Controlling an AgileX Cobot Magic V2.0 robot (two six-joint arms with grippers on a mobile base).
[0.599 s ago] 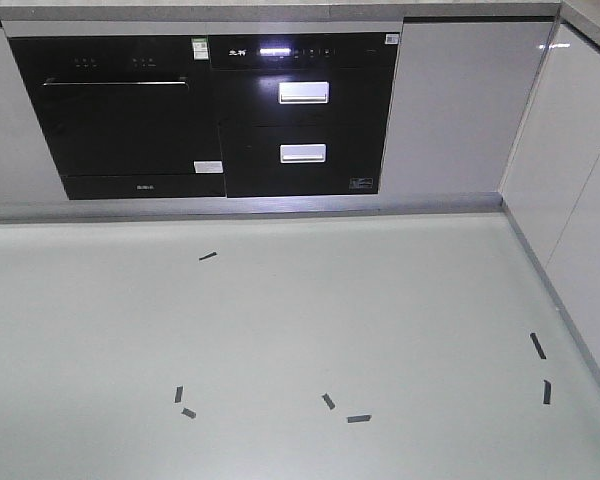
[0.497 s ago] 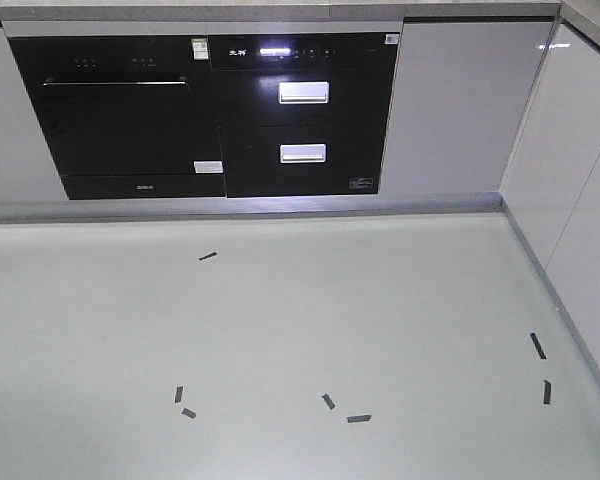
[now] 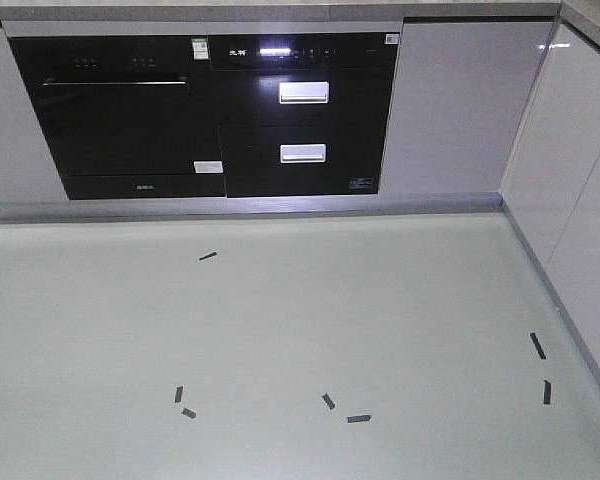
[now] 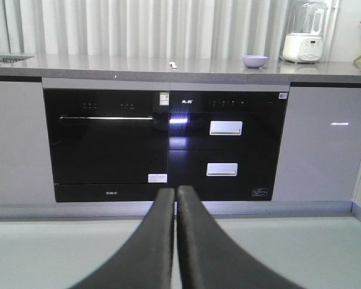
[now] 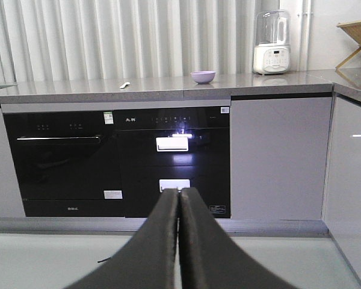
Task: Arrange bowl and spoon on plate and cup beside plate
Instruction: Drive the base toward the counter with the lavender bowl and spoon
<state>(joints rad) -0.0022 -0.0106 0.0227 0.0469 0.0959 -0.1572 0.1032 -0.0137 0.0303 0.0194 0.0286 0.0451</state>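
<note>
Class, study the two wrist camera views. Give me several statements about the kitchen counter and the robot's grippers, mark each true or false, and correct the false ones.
1. The lilac bowl sits on the grey countertop. True.
2. The pale spoon lies inside the bowl. False: it lies on the countertop, apart from the bowl, to its left in both wrist views.
3. The left gripper and the right gripper are both shut and hold nothing. True.
4. The white blender stands between the spoon and the bowl. False: it stands to the bowl's right, on the far side from the spoon.
</note>
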